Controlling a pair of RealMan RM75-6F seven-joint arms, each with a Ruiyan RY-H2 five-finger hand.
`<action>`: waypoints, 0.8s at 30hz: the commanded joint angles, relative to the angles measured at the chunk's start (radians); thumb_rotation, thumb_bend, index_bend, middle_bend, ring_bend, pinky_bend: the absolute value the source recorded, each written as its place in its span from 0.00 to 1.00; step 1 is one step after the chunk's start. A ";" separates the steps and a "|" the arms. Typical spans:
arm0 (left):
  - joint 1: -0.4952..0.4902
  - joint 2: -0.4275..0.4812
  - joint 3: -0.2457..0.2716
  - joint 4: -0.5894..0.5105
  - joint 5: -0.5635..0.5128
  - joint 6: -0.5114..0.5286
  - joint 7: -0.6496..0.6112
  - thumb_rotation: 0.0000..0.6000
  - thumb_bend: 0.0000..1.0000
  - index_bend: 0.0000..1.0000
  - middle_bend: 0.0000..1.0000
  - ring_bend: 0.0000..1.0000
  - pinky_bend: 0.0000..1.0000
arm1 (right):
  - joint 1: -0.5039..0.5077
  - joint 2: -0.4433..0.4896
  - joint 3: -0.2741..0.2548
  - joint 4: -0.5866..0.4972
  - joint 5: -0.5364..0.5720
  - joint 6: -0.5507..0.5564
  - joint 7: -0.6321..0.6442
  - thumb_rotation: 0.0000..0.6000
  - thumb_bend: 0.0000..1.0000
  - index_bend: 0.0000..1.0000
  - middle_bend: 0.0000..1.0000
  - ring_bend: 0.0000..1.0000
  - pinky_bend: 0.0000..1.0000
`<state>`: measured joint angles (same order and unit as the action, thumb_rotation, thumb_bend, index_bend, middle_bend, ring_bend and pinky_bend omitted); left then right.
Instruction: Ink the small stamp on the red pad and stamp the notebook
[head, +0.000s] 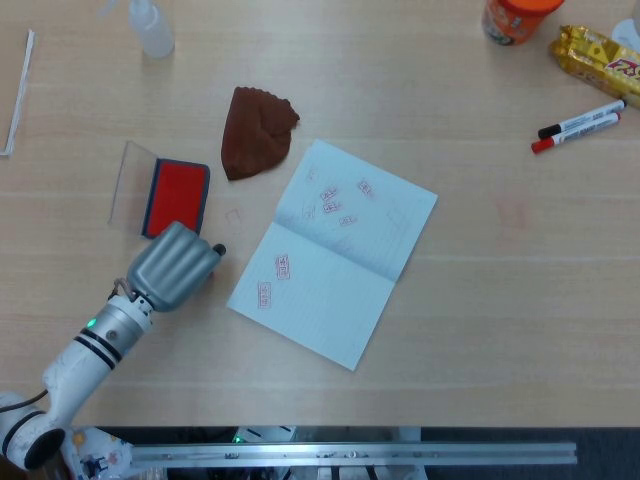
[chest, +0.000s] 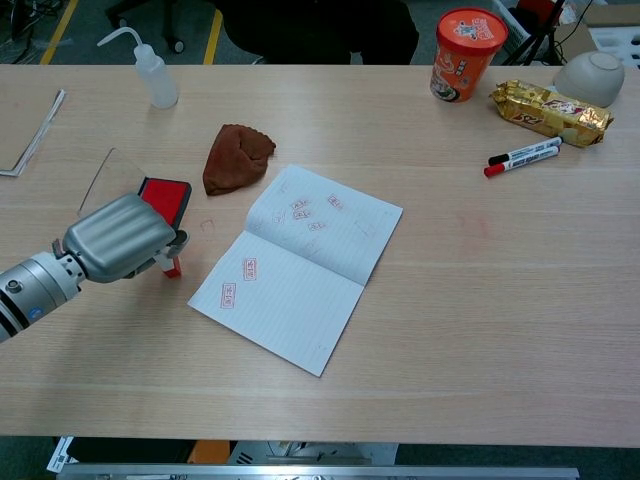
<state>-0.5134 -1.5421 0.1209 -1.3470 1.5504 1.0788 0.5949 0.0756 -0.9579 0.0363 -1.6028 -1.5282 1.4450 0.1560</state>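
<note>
My left hand grips the small stamp, whose red base shows under the fingers in the chest view, touching or just above the bare table left of the notebook. In the head view the hand mostly hides the stamp. The red ink pad lies open just beyond the hand, with its clear lid to its left. The open notebook lies in the middle and bears several red stamp marks. My right hand is not visible in either view.
A brown cloth lies behind the notebook. A squeeze bottle and papers sit far left. An orange cup, a gold snack bag, a bowl and two markers sit far right.
</note>
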 joint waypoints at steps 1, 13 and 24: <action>0.004 -0.005 -0.002 0.003 -0.003 -0.002 0.002 1.00 0.38 0.49 1.00 1.00 1.00 | -0.001 0.001 0.000 -0.001 0.000 0.002 -0.001 1.00 0.30 0.31 0.41 0.33 0.41; 0.019 0.000 -0.010 -0.008 0.009 0.016 0.007 1.00 0.38 0.45 1.00 1.00 1.00 | -0.005 0.006 0.002 -0.009 0.000 0.012 -0.004 1.00 0.30 0.31 0.41 0.33 0.41; 0.050 0.141 -0.041 -0.224 -0.014 0.084 -0.025 1.00 0.38 0.32 0.97 0.96 1.00 | -0.004 0.013 0.010 -0.012 0.013 0.010 0.008 1.00 0.30 0.31 0.41 0.33 0.41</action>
<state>-0.4764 -1.4523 0.0938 -1.5044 1.5504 1.1355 0.5919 0.0714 -0.9452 0.0455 -1.6147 -1.5175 1.4566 0.1613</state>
